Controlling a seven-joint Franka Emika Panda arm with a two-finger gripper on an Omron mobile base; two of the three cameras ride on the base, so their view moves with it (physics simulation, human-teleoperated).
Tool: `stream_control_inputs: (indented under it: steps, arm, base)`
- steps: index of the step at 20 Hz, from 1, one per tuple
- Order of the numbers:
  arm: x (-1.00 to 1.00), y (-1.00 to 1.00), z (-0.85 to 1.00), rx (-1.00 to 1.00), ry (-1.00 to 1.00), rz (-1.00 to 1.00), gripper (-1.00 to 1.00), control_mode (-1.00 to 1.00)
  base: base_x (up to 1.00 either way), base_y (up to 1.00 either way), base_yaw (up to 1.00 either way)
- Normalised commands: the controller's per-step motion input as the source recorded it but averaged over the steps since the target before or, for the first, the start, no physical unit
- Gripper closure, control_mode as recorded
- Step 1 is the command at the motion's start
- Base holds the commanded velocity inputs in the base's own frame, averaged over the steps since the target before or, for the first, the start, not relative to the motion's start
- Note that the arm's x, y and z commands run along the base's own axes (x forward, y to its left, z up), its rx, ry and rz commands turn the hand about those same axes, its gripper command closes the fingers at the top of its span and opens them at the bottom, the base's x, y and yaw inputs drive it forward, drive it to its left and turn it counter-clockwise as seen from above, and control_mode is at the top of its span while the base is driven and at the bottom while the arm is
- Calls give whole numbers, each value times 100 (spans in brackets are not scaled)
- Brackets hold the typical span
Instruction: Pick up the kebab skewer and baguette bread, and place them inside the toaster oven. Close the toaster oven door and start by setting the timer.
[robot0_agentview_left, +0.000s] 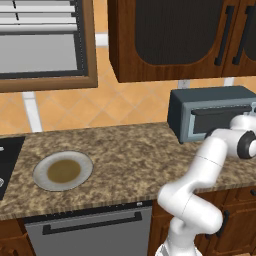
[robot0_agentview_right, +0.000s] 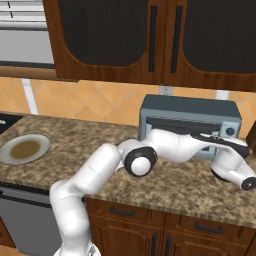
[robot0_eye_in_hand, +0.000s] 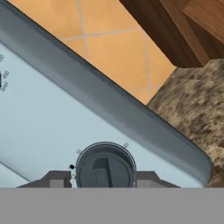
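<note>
The toaster oven stands at the right end of the counter with its door up against the front. In the hand view my gripper sits at the oven's pale control panel. The round dark timer knob lies between the fingertips, which press close on both sides of it. My arm reaches across the oven's front in the right base view. The kebab skewer and the baguette bread are hidden from view.
A grey plate with a brown centre lies on the granite counter to the left, with nothing on it. Dark wood cabinets hang above the oven. A stove edge shows at the far left.
</note>
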Motion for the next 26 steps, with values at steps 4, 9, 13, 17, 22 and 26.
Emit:
stream_control_inputs:
  steps: [4, 9, 13, 17, 22, 26]
  arm:
    - [60, 9, 22, 16, 0, 0, 100, -100]
    - [58, 10, 33, 16, 0, -2, 100, -100]
    - [55, 17, 35, 15, 0, -7, 100, -100]
    - [47, 26, 32, 15, 0, -13, 100, -100]
    - [43, 22, 25, 20, 0, -17, 100, -100]
    - [38, 8, 22, 28, 0, -18, 100, -100]
  base:
    - [0, 0, 0]
    - [0, 0, 0]
    - [0, 0, 0]
    - [0, 0, 0]
    - [0, 0, 0]
    - [0, 0, 0]
